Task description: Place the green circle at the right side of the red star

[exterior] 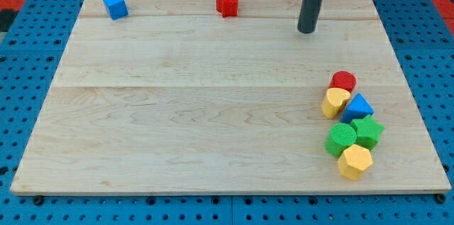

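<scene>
The green circle [340,140] lies near the view's bottom right, inside a tight cluster of blocks. The red star [227,3] sits near the view's top, a little left of centre. My tip [306,30] stands on the board at the upper right, well to the right of the red star and far above the green circle. It touches no block.
Around the green circle lie a red round block [344,81], a yellow block [335,101], a blue triangle-like block [359,106], a green block [367,131] and a yellow hexagon [355,162]. A blue cube [115,5] sits at the top left. The wooden board [177,111] ends close to the cluster.
</scene>
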